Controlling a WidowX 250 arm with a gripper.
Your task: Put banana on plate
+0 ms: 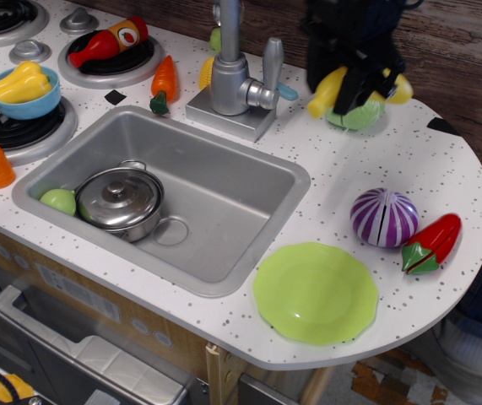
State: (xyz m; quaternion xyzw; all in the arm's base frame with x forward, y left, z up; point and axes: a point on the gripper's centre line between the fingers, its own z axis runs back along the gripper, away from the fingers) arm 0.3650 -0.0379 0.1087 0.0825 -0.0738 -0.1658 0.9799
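My black gripper (354, 84) is shut on the yellow banana (328, 91) and holds it in the air above the back of the counter, over a green toy (355, 116). The banana's two ends stick out left and right of the fingers; its right tip (401, 88) shows too. The light green plate (316, 292) lies flat on the counter's front edge, right of the sink, well below and nearer than the gripper. Nothing lies on the plate.
A purple onion (383, 217) and a red pepper (432, 243) lie right of the plate. The sink (224, 202) holds a lidded pot (120, 199) and a green ball (57, 201). The faucet (236, 72) stands left of the gripper. A blue bowl (24, 91) and carrots (164, 82) sit at the left.
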